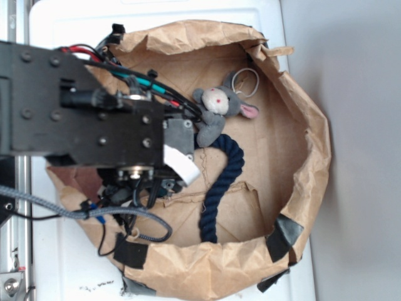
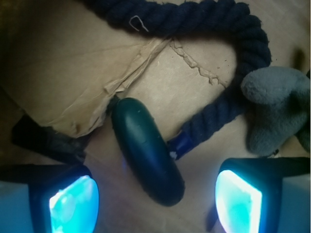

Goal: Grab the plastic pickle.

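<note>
The gripper [image 2: 155,201] is spread wide, its two glowing pads at either side with nothing between them but the near end of the plastic pickle [image 2: 146,150], which lies just ahead on brown paper [image 2: 58,63]. Touching the pickle's right flank, the navy rope [image 2: 214,29] curves beyond it, and the grey plush mouse [image 2: 277,109] sits ahead to the right.

Crumpled brown paper bag [image 1: 313,157], rolled down into a low-walled nest and patched with black tape [image 1: 283,235]. Inside: grey plush mouse [image 1: 216,110] with pink ear, beside a pale loop of cord [image 1: 245,81]; navy twisted rope [image 1: 222,185] curving from beneath the mouse toward the near wall. White surface [image 1: 56,263] underneath.
</note>
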`<move>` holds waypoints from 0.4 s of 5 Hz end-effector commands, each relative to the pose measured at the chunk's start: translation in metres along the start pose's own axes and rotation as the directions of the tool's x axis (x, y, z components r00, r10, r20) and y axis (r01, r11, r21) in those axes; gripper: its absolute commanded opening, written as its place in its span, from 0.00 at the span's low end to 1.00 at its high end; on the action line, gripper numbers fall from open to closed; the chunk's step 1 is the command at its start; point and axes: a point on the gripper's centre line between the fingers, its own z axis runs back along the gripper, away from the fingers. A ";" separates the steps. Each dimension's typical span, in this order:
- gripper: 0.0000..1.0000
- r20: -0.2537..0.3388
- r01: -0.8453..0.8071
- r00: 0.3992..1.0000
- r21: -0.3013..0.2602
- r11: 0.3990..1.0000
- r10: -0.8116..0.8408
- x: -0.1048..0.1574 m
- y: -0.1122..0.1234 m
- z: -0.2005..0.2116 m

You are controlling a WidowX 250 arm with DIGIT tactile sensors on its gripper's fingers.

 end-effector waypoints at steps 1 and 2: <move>1.00 -0.001 0.006 1.000 -0.003 1.000 -0.006 0.016 0.008 -0.007; 1.00 -0.019 -0.007 1.000 0.031 1.000 0.008 0.020 0.005 -0.020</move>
